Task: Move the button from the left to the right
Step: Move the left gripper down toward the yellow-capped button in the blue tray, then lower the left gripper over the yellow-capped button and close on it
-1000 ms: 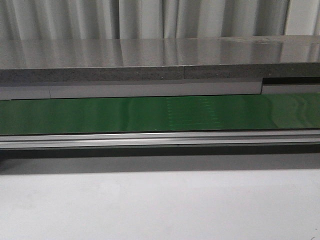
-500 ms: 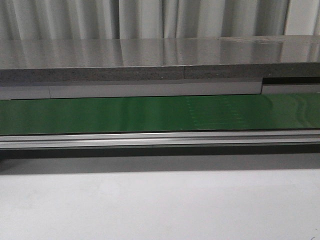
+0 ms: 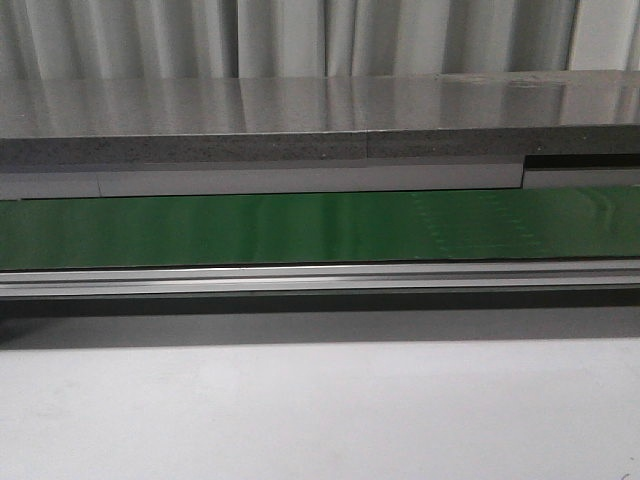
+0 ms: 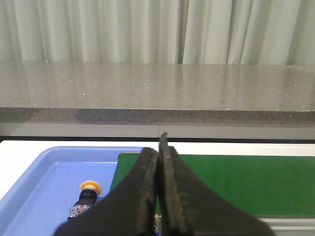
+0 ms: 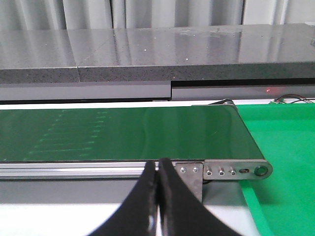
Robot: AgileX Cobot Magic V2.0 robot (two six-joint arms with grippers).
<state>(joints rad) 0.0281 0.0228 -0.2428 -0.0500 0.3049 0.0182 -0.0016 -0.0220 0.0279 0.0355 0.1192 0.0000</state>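
The button [image 4: 86,197], with a yellow-orange cap and black body, lies on its side in a blue tray [image 4: 34,182] in the left wrist view, beside the left end of the green conveyor belt [image 4: 236,182]. My left gripper [image 4: 158,147] is shut and empty, above the belt's end, to the right of the button and apart from it. My right gripper [image 5: 158,163] is shut and empty, in front of the belt's right end [image 5: 231,169]. Neither gripper nor the button shows in the front view.
The green belt [image 3: 300,228] runs across the front view with an aluminium side rail [image 3: 300,278]. A grey stone ledge [image 3: 300,120] stands behind it. A green mat [image 5: 285,162] lies past the belt's right end. A white tabletop [image 3: 320,410] lies in front.
The faint pale markings on the belt surface have moved to the right in the front view. No gripper shows there.
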